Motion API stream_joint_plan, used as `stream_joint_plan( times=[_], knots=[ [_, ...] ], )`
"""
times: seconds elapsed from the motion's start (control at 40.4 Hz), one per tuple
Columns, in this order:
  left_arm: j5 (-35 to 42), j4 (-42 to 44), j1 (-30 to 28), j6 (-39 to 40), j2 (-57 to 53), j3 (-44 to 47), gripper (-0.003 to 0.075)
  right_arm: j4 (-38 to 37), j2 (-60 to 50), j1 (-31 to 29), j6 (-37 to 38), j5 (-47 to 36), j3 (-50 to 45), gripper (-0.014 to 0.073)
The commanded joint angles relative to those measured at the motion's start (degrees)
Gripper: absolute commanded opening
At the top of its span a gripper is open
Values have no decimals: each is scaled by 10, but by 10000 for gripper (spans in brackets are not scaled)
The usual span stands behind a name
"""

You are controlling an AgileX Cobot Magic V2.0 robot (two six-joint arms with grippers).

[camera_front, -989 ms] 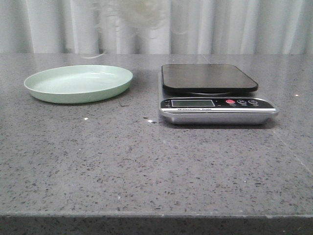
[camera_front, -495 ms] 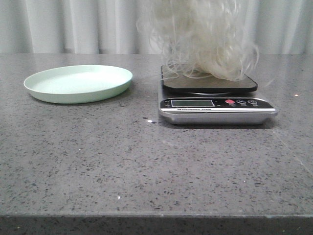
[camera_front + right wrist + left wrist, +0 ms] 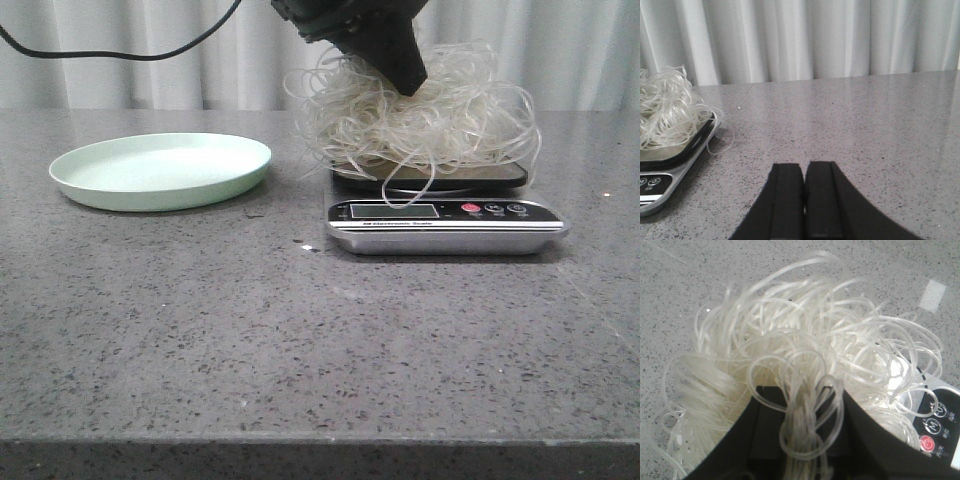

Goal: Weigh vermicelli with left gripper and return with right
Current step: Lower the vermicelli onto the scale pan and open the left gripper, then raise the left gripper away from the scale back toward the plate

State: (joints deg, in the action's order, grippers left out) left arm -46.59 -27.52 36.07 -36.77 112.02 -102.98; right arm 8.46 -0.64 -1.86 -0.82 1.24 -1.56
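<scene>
Presently, the vermicelli point(image 3: 420, 120) is seen resting on the dark platform of the scale point(image 3: 445, 225), toward the table's point(image 3: 300, 340) far right, with loops hanging over the platform edges. The left gripper point(image 3: 400, 70) is lowered into the tangle, and strands are pinched between its fingers point(image 3: 860, 440). The right gripper point(image 3: 804, 200) is held above bare table beside the scale, fingers pressed together. A pale green plate point(image 3: 160, 170) sits at the far left.
</scene>
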Motion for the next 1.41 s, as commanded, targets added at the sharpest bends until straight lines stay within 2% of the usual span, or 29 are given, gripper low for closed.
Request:
stream_joint_plan(
  times=[0.0, 0.099, 0.247, 0.322, 0.47, 0.618, 0.866, 1.014, 1.138, 1.385],
  knots=[
    [10, -21, 6, 3, -26, -18, 170, 0, -9, -4, -1, -41, 4, 150],
    [0, -21, 6, 3, -26, -18, 235, 0, -9, -4, -1, -40, 4, 150],
    [-17, -21, 6, 4, -27, -19, 393, 0, -9, -4, -1, -40, 4, 150],
    [-22, -21, 6, 7, -30, -21, 447, 0, -9, -4, -1, -40, 4, 150],
    [-24, -21, 2, 12, -50, -21, 498, 0, -9, -4, -1, -40, 4, 150],
    [-32, 10, -6, 49, -87, -21, 496, 0, -9, -4, -1, -40, 4, 150],
    [-65, 128, -48, 143, -164, -21, 487, 0, -9, -4, -1, -40, 4, 150],
    [-76, 149, -101, 190, -213, -8, 392, 0, -9, -4, -1, -48, 4, 150],
    [-58, 149, -153, 192, -268, 48, 317, 0, -9, -4, -1, -48, 4, 150],
    [32, 149, -253, 193, -427, 245, 211, 0, -9, -4, -1, -48, 4, 150]
  ],
)
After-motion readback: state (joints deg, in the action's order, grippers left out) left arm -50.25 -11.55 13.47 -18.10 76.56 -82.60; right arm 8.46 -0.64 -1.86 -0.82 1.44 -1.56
